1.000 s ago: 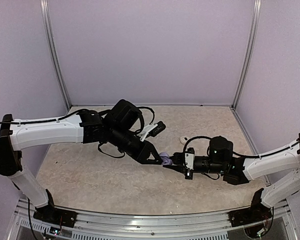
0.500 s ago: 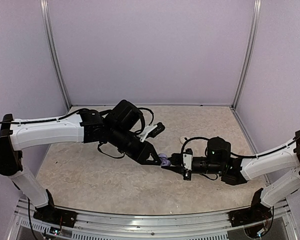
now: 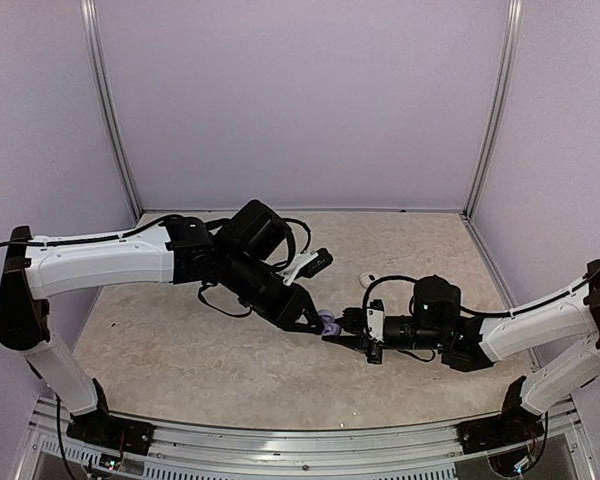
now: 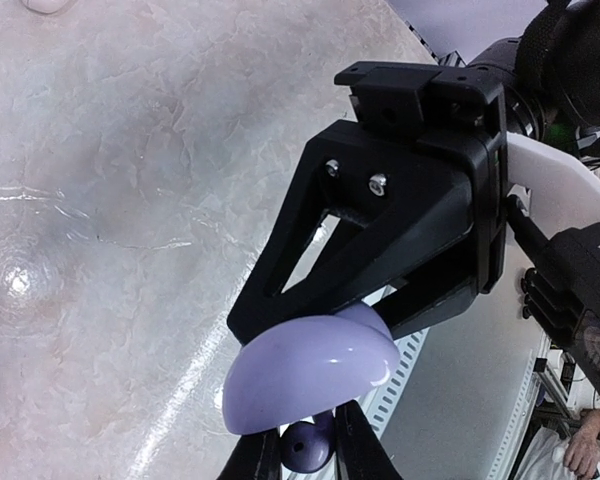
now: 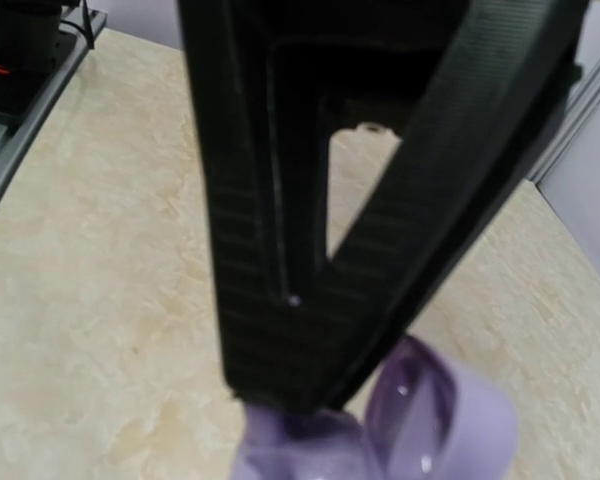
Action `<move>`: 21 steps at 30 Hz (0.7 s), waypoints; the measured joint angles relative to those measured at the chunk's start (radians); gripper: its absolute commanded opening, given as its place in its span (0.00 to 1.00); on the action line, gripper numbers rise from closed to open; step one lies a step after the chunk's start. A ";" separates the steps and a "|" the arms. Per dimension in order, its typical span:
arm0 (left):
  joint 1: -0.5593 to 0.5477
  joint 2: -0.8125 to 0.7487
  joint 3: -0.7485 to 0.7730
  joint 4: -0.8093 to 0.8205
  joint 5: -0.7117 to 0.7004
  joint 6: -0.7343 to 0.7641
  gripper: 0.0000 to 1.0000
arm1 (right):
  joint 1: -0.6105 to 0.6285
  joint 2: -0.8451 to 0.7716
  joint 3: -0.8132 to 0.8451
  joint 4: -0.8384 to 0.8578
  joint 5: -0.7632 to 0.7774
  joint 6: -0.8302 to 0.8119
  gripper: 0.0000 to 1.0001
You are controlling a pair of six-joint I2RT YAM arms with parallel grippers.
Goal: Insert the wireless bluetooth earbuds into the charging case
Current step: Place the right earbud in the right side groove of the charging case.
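My right gripper [image 3: 337,326] is shut on a lilac charging case [image 3: 328,321] and holds it above the table centre, lid open. The left wrist view shows the case's rounded shell [image 4: 310,375] between the right gripper's black fingers [image 4: 380,230]. My left gripper [image 3: 318,322] meets the case from the left, shut on a lilac earbud [image 4: 306,446], which sits pinched just beneath the shell. In the right wrist view the left gripper's fingers [image 5: 310,250] press down on the case [image 5: 430,420]; the earbud is hidden there. The other earbuds are out of view.
A small white rounded object [image 3: 368,279] lies on the beige marbled table [image 3: 180,350] behind the right arm; it also shows at the top edge of the left wrist view [image 4: 45,3]. Lilac walls enclose the table on three sides.
The right gripper and forearm have shifted slightly left. The left arm has crept a little to the right. Both grips are unchanged.
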 measured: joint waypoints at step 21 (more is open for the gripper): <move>-0.008 -0.003 0.000 -0.004 -0.025 0.001 0.42 | 0.000 0.004 -0.013 0.042 0.006 0.042 0.02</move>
